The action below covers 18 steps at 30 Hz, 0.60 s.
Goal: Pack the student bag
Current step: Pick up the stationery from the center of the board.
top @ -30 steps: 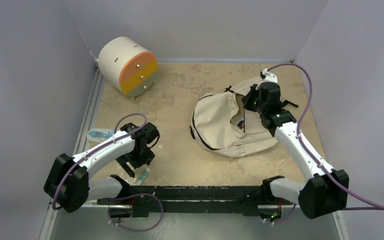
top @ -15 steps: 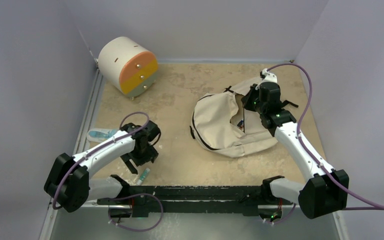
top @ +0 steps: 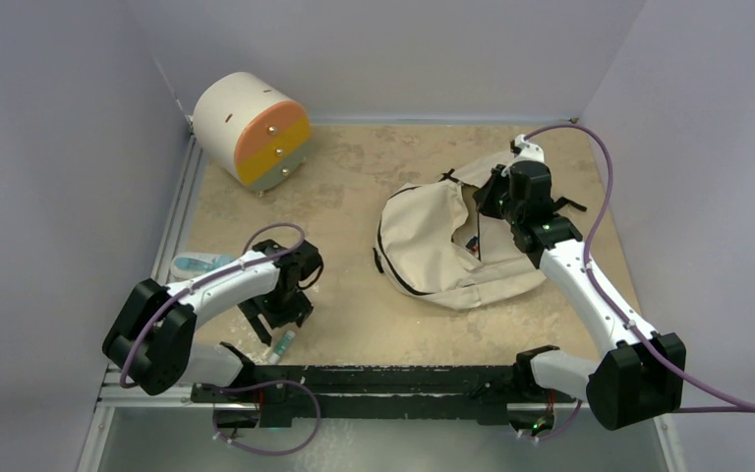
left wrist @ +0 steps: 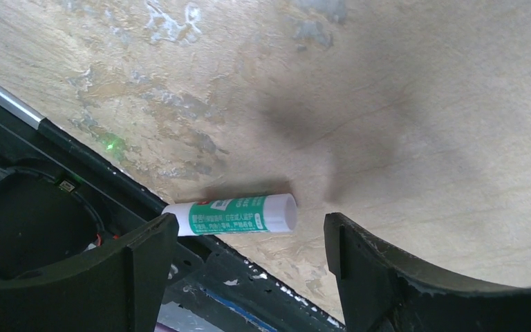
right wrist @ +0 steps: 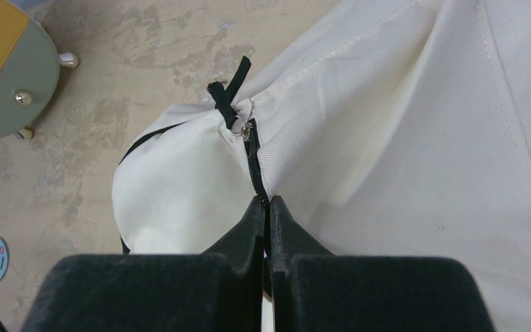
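The cream student bag [top: 433, 246] lies at the right of the table, its flap open on a dark inside. My right gripper [top: 496, 202] is shut on the bag's zipper edge [right wrist: 256, 166] and holds the fabric up; the zipper pull [right wrist: 234, 97] shows just beyond the fingertips. A white and green glue stick [left wrist: 238, 214] lies at the table's near edge, also in the top view [top: 281, 344]. My left gripper [left wrist: 249, 242] is open just above it, one finger to each side, not touching.
A cream cylindrical drawer unit [top: 251, 128] with an orange, yellow and grey-green front stands at the back left. A small light-blue packet [top: 197, 264] lies at the left edge. The black mounting rail [top: 383, 379] runs along the near edge beside the glue stick.
My left gripper has shifted slightly right and toward the near edge, over the glue stick. The right gripper and the bag have not moved.
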Tool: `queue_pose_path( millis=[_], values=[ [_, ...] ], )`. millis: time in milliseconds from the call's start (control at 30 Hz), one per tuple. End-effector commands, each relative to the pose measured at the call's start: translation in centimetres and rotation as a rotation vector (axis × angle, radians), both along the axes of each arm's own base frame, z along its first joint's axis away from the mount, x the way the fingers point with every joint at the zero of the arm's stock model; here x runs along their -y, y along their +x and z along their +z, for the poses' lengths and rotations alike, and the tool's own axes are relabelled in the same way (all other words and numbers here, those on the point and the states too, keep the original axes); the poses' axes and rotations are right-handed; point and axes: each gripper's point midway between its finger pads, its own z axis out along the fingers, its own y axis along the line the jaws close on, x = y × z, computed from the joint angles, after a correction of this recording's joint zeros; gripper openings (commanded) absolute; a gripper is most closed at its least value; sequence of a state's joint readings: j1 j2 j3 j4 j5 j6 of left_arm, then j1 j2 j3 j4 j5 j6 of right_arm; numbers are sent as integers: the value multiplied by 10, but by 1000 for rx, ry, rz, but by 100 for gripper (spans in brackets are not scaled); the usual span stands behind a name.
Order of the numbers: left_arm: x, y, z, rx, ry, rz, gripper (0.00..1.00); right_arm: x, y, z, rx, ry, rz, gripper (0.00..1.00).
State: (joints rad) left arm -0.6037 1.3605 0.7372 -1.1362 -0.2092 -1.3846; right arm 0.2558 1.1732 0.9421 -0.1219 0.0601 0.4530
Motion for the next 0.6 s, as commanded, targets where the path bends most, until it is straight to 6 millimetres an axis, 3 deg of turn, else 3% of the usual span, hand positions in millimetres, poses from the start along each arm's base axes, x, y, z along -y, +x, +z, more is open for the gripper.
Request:
queue_pose_path(
  millis=[0,567],
  values=[
    [10,12,6,63,-38,-78,76,-10,9,34,106,59,27,0],
    [19,6,-11,38,-54,-158,73,-10,8,35,105,61,24,0]
  ],
)
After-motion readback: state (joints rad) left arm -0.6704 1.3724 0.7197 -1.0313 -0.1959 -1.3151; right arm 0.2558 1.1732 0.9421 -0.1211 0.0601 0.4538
